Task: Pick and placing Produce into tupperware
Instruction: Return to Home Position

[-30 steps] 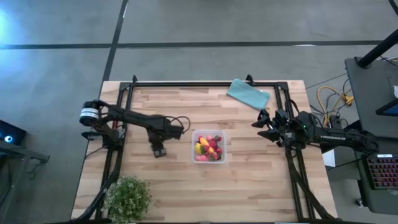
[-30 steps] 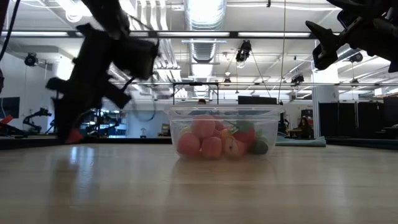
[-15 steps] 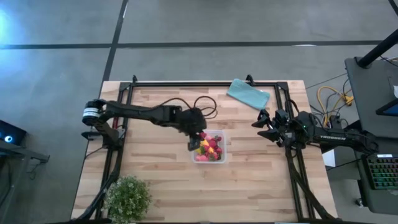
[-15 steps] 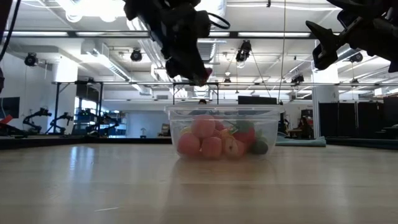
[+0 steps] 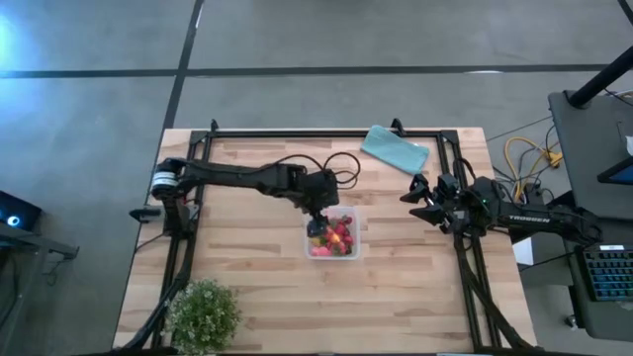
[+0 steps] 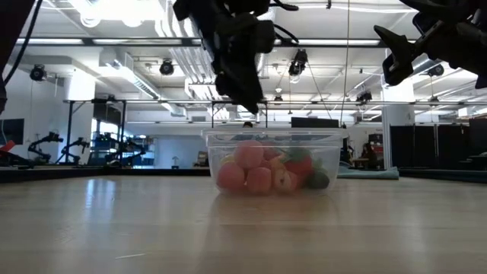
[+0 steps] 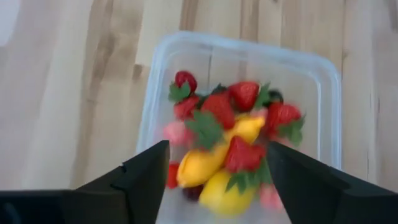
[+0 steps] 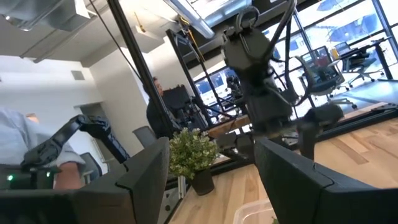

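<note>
The tupperware (image 5: 358,247), a clear square box, stands at the table's middle on its flat bottom. In it lies the produce (image 5: 334,235): red strawberry pieces and yellow fruit (image 7: 230,143), heaped against the clear wall (image 6: 327,144). My left gripper (image 5: 318,216) hangs open above the box's left part, slanting down, with nothing between its fingers (image 7: 214,186). In the low view it (image 6: 247,95) stands clear above the rim. My right gripper (image 5: 417,198) waits open in the air at the table's right side (image 6: 396,57).
A folded teal cloth (image 5: 396,150) lies at the far right. A leafy green plant (image 5: 203,314) stands at the near left corner. Black frame rails (image 5: 297,133) run along the far edge and both sides. A person (image 8: 18,143) shows beyond the table.
My left gripper has risen from the table's left part and gone right to above the tupperware, tipping from steeply down to slanting. It carried a red piece at its fingertips; that piece no longer shows there.
</note>
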Robot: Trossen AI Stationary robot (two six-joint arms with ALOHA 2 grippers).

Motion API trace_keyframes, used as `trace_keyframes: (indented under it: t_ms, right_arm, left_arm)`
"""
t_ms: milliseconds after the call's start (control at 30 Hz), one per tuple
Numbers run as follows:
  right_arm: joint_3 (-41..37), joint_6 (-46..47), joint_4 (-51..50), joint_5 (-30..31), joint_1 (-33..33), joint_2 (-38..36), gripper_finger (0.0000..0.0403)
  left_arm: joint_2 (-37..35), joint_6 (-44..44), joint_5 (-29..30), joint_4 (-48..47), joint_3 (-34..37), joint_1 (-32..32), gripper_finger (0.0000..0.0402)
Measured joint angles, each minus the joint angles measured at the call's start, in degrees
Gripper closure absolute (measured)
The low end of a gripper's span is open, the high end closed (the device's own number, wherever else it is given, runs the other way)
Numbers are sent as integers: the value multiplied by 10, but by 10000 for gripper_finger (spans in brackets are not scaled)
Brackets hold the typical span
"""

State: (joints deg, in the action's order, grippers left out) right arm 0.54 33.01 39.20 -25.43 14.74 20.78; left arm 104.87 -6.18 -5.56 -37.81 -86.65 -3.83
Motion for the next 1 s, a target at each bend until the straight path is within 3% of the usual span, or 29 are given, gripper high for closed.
trace_keyframes:
  t_ms: [233,567,700,1000]
  right_arm:
    - [0,0,0,0,0,0,174]
    - [0,0,0,0,0,0,174]
    - [0,0,0,0,0,0,174]
    - [0,0,0,0,0,0,174]
  left_arm:
    - [-67,40,31,-124,-23,-6,130]
    - [-266,20,29,-28,18,14,130]
    - [-340,-17,29,49,95,16,130]
    - [-472,-136,26,248,340,17,130]
